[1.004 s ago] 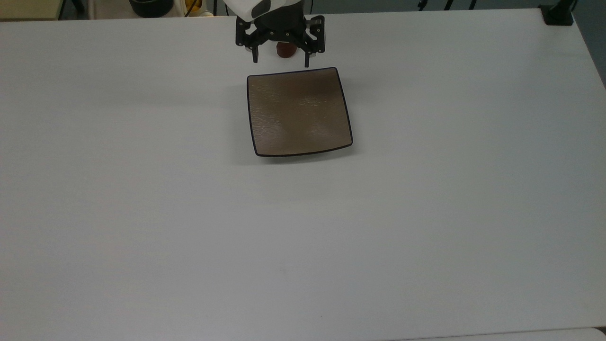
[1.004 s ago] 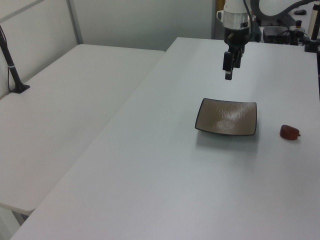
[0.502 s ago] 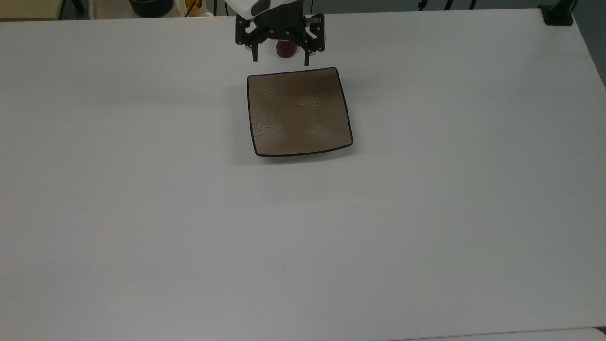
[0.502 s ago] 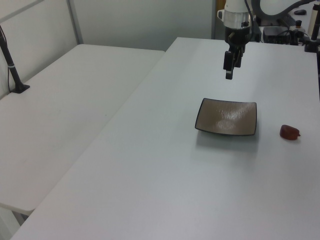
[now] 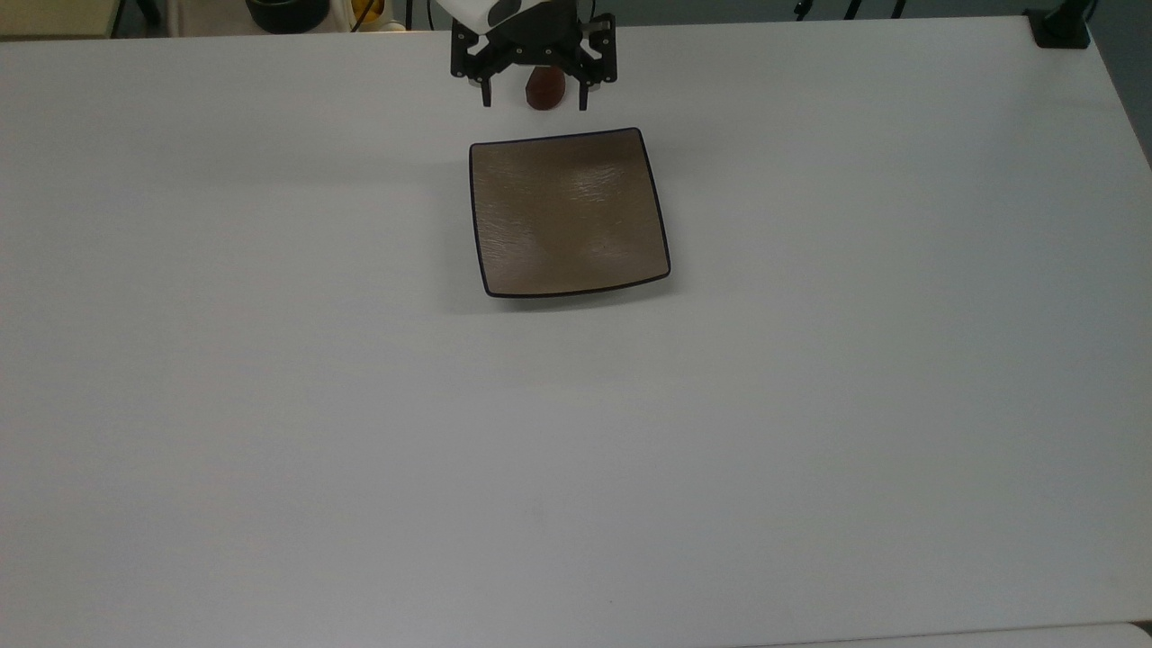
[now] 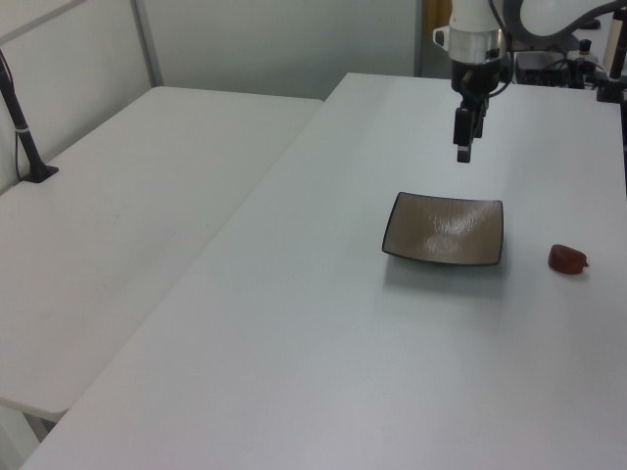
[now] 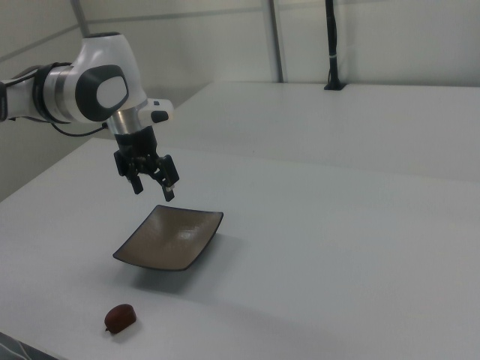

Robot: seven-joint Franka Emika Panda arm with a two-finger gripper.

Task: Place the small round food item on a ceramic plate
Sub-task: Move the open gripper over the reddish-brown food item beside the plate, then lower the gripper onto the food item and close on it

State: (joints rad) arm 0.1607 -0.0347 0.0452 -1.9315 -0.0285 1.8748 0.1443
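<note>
Approach step: the tool (image 7: 152,186), fingers apart and empty, hangs high in the right view's upper left above the ceramic plate (image 7: 171,238), and must next descend to the small round food item (image 7: 119,317) at lower left.

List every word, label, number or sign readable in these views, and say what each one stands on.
None: no readable text stands anywhere.
The square tan-brown plate with a dark rim bears only faint streaks.
The small glossy reddish-brown food lump, the white robot arm with its black hand and the white table carry no lettering.

Overhead and two oblique side cameras share the table (image 5: 270,405).
</note>
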